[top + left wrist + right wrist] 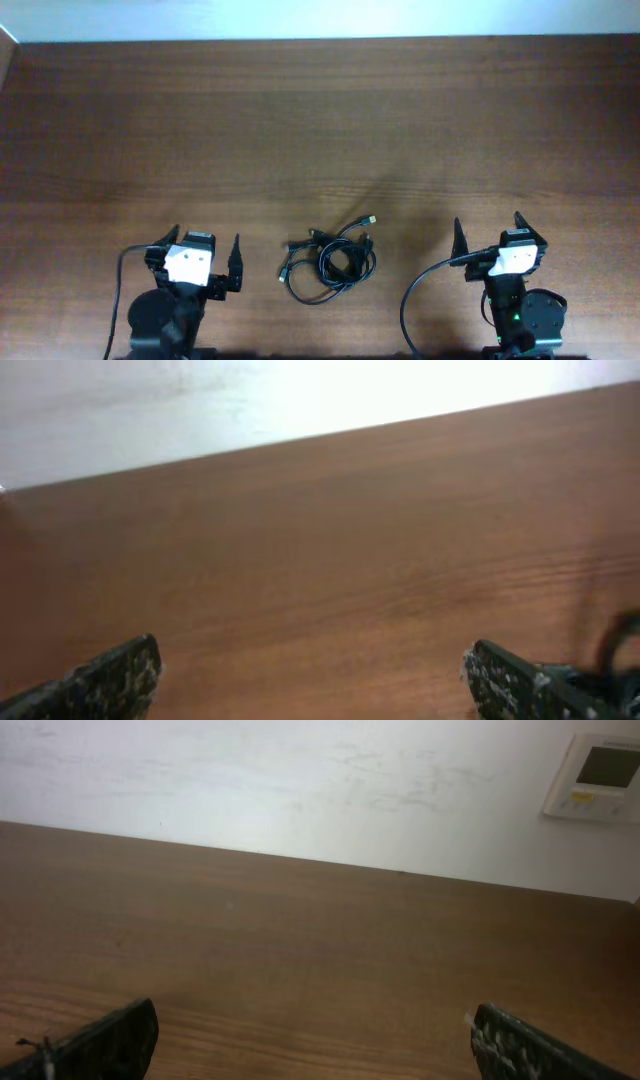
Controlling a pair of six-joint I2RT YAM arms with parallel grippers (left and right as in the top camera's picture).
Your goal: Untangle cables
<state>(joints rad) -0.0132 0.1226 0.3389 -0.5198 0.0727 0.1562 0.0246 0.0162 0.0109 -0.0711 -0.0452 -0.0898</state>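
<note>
Lower left overhead, the left gripper [205, 238] stands wide open and empty. Bottom centre, tangled cables [330, 262] lie on the wooden table [300, 120], apart from both grippers. Lower right, the right gripper [488, 228] is also spread and empty.

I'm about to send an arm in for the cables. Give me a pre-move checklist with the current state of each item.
1. Left gripper open and empty: ok.
2. Right gripper open and empty: ok.
3. Cables located: ok, one tangled bundle on the table between the grippers.
4. Free end to grab: ok, a gold-tipped plug sticks out of the bundle on the right gripper's side.
5. Number of cables and knots: cannot tell.
</note>
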